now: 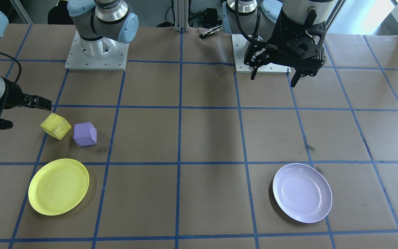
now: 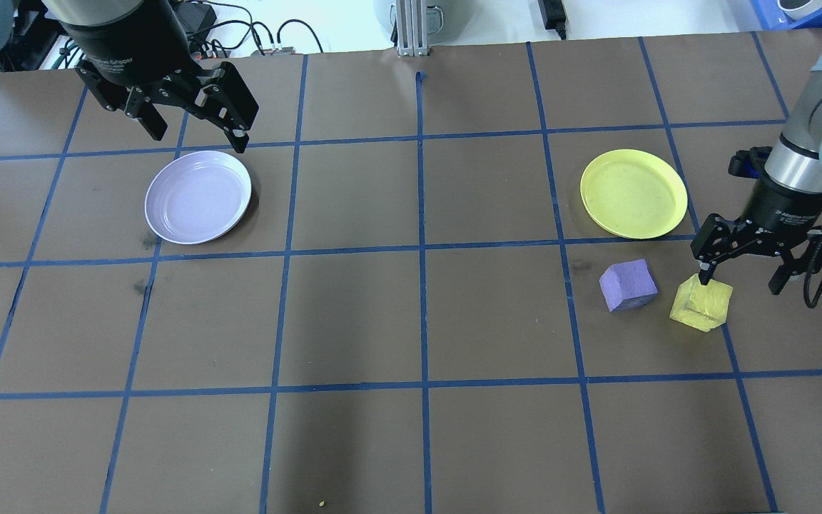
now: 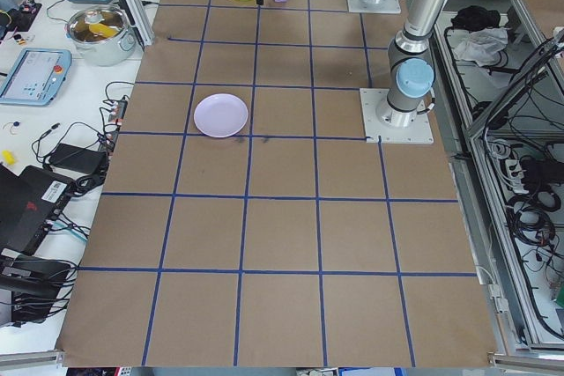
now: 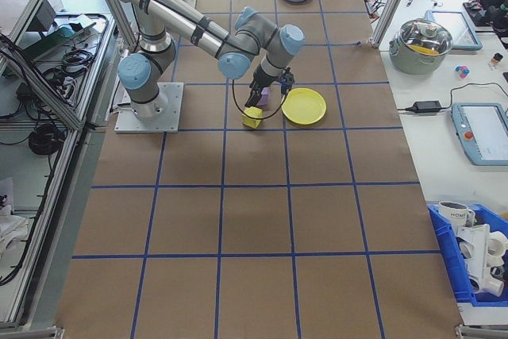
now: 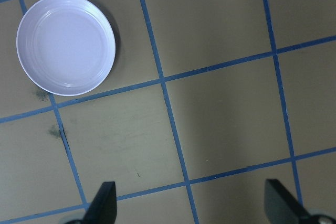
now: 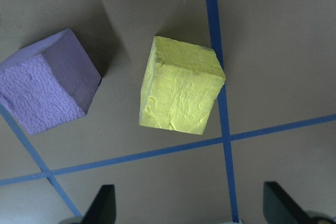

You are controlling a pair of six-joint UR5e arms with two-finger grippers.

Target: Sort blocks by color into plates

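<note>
The yellow block (image 2: 700, 303) and the purple block (image 2: 628, 285) lie side by side on the table, a small gap between them, just near of the empty yellow plate (image 2: 633, 193). My right gripper (image 2: 739, 282) hangs open above the yellow block (image 6: 181, 85), one fingertip over the block's near edge; the purple block (image 6: 47, 82) shows at the left of the right wrist view. The empty lavender plate (image 2: 198, 196) sits far off on the left half. On its near side and to its right my left gripper (image 2: 198, 139) hovers open, holding nothing.
Blue tape lines grid the brown table cover. The two arm bases (image 1: 97, 52) stand on the robot's side of the table. A lidded pot (image 3: 101, 33), tablets and cables lie on a side bench beyond the table's far edge.
</note>
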